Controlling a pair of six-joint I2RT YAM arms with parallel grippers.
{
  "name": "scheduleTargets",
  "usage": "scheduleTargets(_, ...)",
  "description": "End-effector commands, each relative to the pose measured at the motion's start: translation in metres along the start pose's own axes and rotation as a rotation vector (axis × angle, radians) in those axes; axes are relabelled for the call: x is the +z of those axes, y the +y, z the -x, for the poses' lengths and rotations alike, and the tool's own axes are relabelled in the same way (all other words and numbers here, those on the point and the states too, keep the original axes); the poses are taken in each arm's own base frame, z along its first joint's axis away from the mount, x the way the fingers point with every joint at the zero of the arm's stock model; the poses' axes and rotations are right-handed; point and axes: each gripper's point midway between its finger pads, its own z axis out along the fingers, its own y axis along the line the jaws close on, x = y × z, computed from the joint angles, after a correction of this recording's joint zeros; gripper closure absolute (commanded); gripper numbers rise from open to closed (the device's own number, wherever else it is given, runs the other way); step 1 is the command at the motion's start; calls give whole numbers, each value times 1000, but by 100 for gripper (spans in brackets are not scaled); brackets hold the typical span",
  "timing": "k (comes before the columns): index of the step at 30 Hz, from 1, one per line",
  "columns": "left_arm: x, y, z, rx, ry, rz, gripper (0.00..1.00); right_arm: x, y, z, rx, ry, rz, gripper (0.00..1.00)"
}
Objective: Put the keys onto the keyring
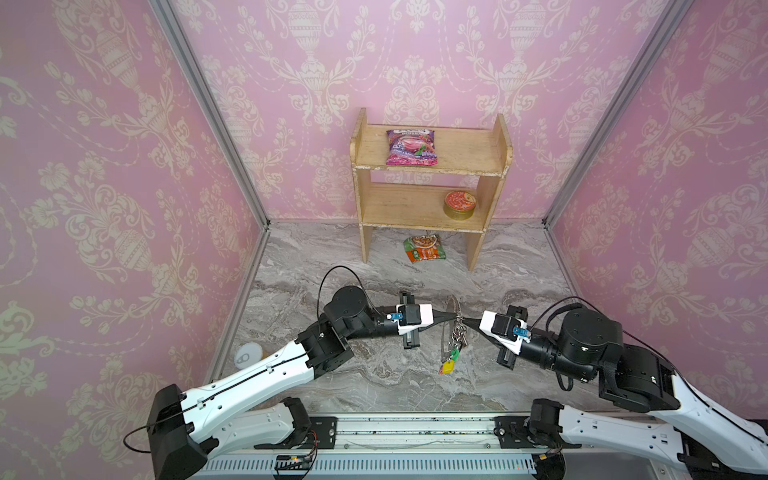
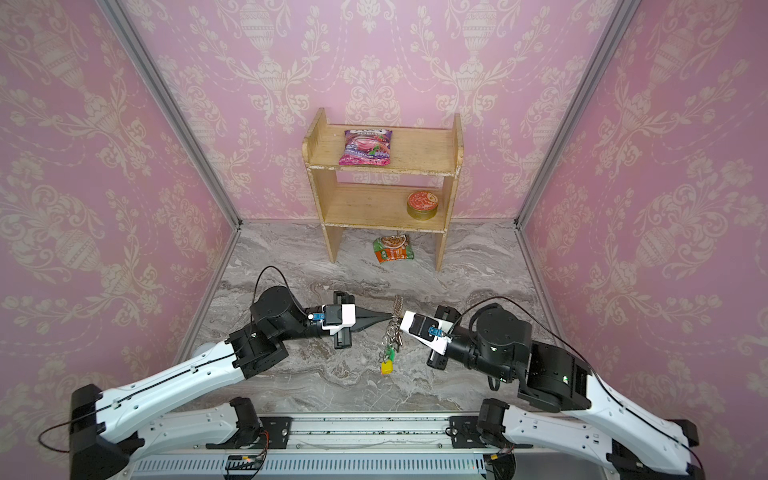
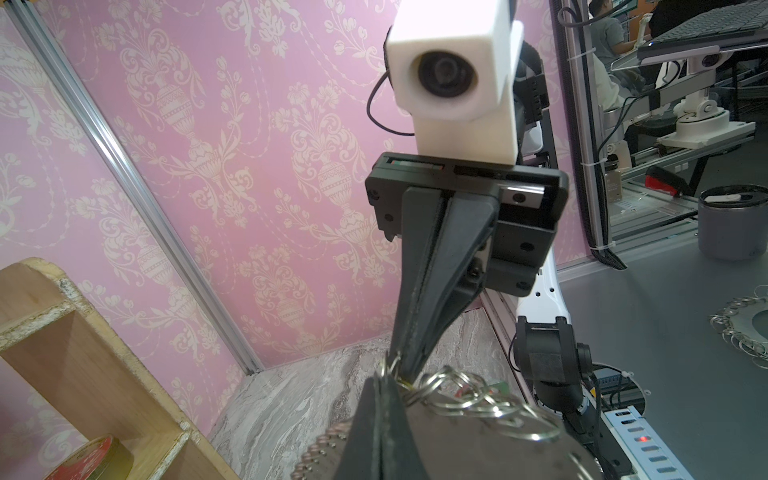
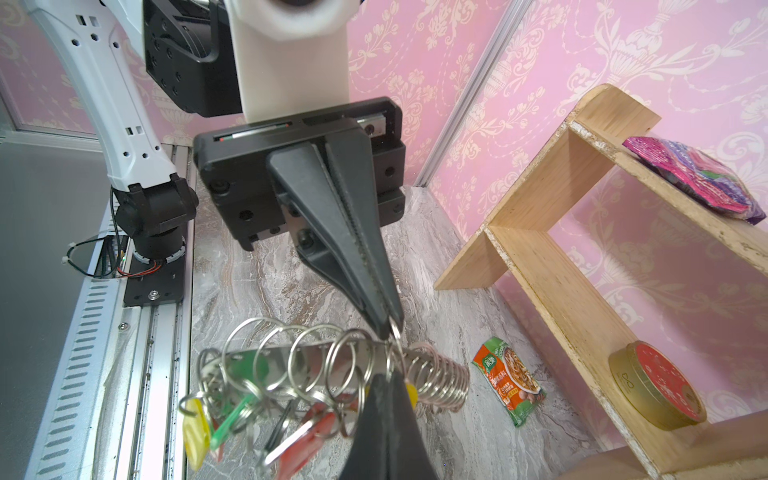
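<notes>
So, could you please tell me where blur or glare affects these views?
In both top views the keys are tiny but evenly lit; in the left wrist view the left gripper is blurred, and the white camera housing is washed out; in the right wrist view the keyring is sharp, its loops glinting.

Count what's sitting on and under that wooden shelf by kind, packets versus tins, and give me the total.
Packets: 2, the purple packet on the top board of the shelf and the green and orange packet on the floor beneath it.
Tins: 1, the round tin on the lower board.
Total: 3
</notes>
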Motion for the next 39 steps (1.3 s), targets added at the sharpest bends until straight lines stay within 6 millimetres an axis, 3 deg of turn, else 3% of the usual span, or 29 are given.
scheduleTargets(1,-1,22,20,21,-53,92,100,2,11,-2,3,-7,43,100)
scheduleTargets(12,1,24,23,15,-64,90,100,2,9,-6,-3,10,26,100)
scheduleTargets(21,4,19,22,11,-66,52,100,-7,-1,5,13,-49,-17,85)
scheduleTargets(33,3,20,24,18,-75,62,100,-11,-7,4,31,-51,-54,83)
scheduleTargets(39,-2,20,29,33,-115,80,100,-20,-14,2,70,-70,-99,74)
